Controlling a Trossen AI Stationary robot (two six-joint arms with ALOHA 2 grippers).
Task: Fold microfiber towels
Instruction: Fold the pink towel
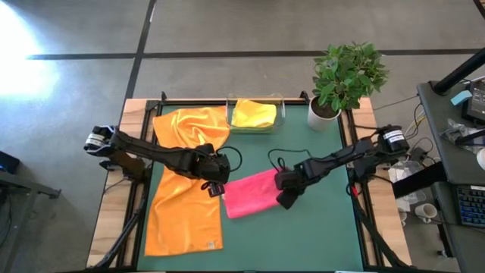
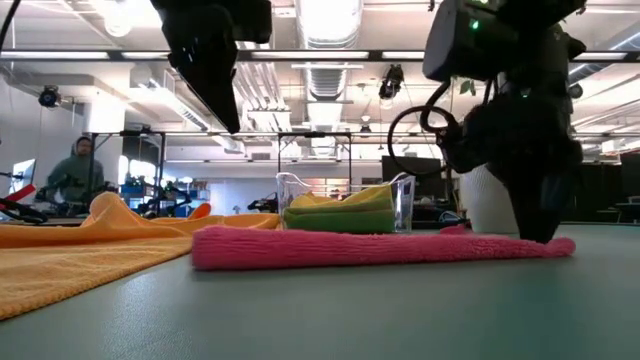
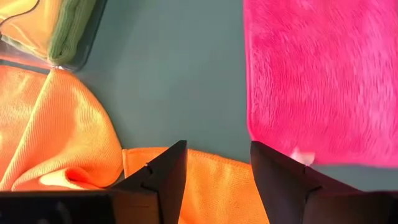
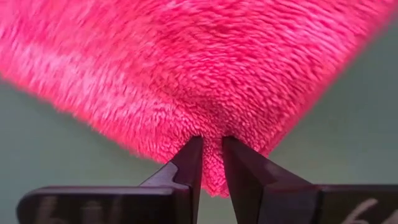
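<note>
Midway stage, judged from how the cloths lie. Hot pink towel [image 1: 252,194] flat on the green counter [image 1: 318,227], in front of the clear plastic tray [image 1: 282,112] and well apart from it; looks already doubled into a thick oblong, though the layer count cannot be read for sure. Right gripper [image 4: 211,163] down at the pink towel's edge farthest from the orange cloths, jaws pinched on a tuck of the pile at that edge. Left gripper [image 3: 217,163] raised just off the pink towel's opposite edge, jaws parted and grasping nothing, hanging over the rim of an orange towel.

Inside the tray: yellow towel [image 1: 253,114] folded on top, with a lime green towel [image 3: 69,34] folded beneath it, seen through the tray wall. Probably two finished and stowed.

Left of the tray as the overhead camera shows it: crumpled orange towel [image 1: 191,127] bunched in a heap, not folded. In front of that heap, beside the pink towel: long orange towel [image 1: 184,212] spread out flat, likewise unfolded.

Remaining, by this reading: one more fold or a squaring-up of the pink towel, then a move toward the tray; after that both orange towels from scratch. Roughly two of five done, a third in hand.

Potted plant [image 1: 345,80] beside the tray on its other side, clear of the work. Person [image 2: 76,172] far off in the room behind.
</note>
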